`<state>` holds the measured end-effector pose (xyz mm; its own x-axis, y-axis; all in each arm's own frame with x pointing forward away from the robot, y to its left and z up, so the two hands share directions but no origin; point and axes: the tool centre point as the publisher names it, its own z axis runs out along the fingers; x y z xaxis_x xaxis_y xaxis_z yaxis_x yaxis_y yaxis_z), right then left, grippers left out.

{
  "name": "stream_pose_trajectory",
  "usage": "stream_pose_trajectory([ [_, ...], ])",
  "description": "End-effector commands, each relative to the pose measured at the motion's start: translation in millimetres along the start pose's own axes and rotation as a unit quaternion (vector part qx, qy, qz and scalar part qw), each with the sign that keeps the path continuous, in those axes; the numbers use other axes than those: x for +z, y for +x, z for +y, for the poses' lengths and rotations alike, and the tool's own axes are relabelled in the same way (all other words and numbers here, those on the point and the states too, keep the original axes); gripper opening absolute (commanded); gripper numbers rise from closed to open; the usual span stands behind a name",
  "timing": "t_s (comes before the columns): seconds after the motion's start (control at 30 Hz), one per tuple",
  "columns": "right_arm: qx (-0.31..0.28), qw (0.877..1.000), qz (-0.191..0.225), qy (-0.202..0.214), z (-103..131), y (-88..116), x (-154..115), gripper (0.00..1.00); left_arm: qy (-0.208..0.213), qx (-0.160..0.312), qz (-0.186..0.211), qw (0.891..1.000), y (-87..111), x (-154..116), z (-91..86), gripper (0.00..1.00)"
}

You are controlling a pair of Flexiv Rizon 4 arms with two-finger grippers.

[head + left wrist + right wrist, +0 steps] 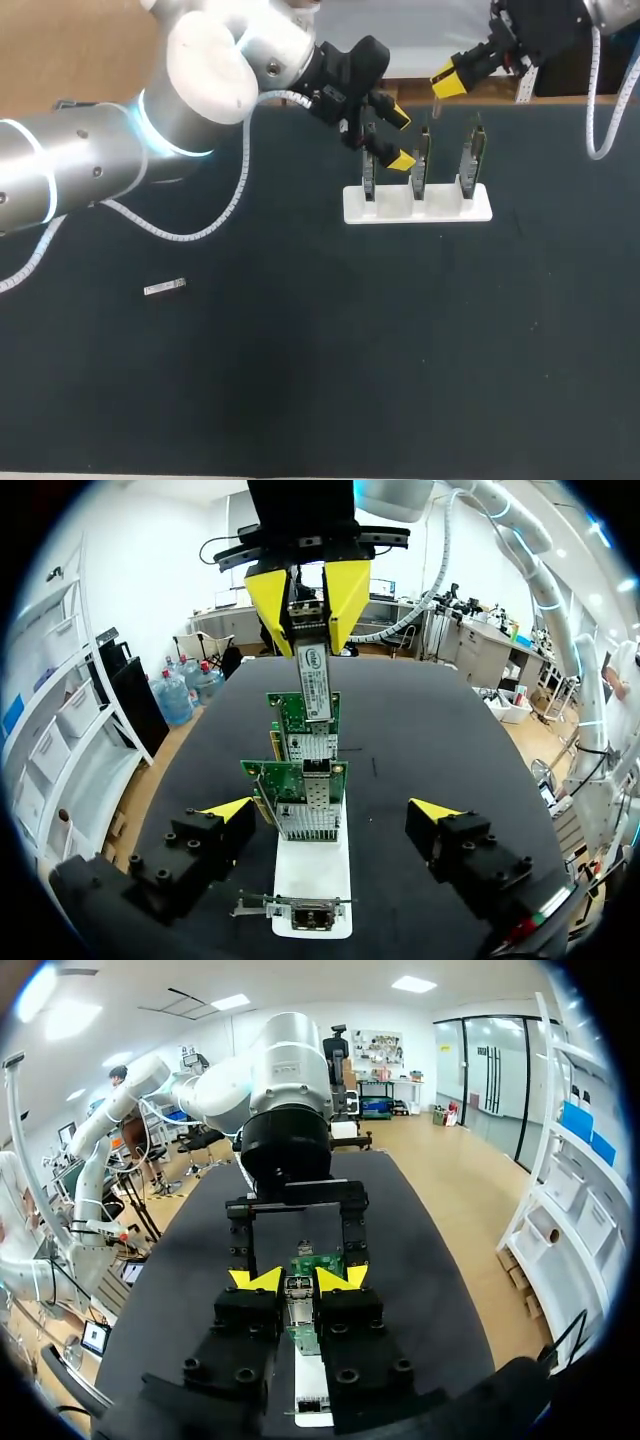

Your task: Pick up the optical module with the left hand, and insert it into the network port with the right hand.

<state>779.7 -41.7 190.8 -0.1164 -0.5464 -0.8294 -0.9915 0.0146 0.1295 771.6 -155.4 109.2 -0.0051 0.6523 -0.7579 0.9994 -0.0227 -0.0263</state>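
Pinching the module (pixel 313 680) upright at the stand's (pixel 417 205) 12 o'clock, right gripper (pixel 447 82) aims it down into a card (pixel 305 780) (my reading); left gripper (pixel 332 808) spread, flanking the cards.

My right pincer (pixel 298 1280) is closed on the optical module (pixel 297 1305), a yellow tip pressed to each side. Directly ahead stands a green network card (pixel 318 1261), upright. Under the pincer I note a white holder (pixel 312 1407) on the black table (pixel 420 1260). Facing it, the left pincer (pixel 297 1248) has its fingers spread wide either side of the card.
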Motion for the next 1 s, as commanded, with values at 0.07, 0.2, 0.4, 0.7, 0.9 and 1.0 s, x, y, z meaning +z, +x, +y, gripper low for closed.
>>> stream_pose_trajectory([
  [0.07, 0.0, 1.0, -0.001, 0.001, -0.5, 0.6, -0.6, 0.0, 0.0, 0.0, 0.002, 1.0, -1.4, 0.1, 3.5, 1.0],
  [0.2, 0.001, 1.0, -0.002, 0.001, -1.0, 0.8, -0.2, 0.0, -0.002, -0.001, 0.002, 1.0, -1.1, -0.2, 4.0, 1.0],
  [0.4, 0.0, 1.0, -0.004, 0.002, -1.6, 0.6, -0.2, 0.0, -0.001, -0.003, 0.01, 1.0, 2.3, -0.9, 2.8, 1.0],
  [0.7, -0.007, 1.0, -0.004, -0.001, -3.8, -2.6, 3.0, 0.0, 0.001, -0.003, 0.014, 1.0, 2.9, -0.6, 2.3, 1.0],
  [0.9, -0.01, 1.0, 0.001, -0.006, -3.0, -2.3, 8.0, 0.0, 0.001, -0.003, 0.014, 1.0, 2.9, -0.6, 2.3, 1.0],
  [1.0, -0.013, 1.0, 0.0, -0.009, -2.3, -1.2, 9.6, 0.0, 0.001, -0.003, 0.014, 1.0, 2.9, -0.6, 2.3, 1.0],
])
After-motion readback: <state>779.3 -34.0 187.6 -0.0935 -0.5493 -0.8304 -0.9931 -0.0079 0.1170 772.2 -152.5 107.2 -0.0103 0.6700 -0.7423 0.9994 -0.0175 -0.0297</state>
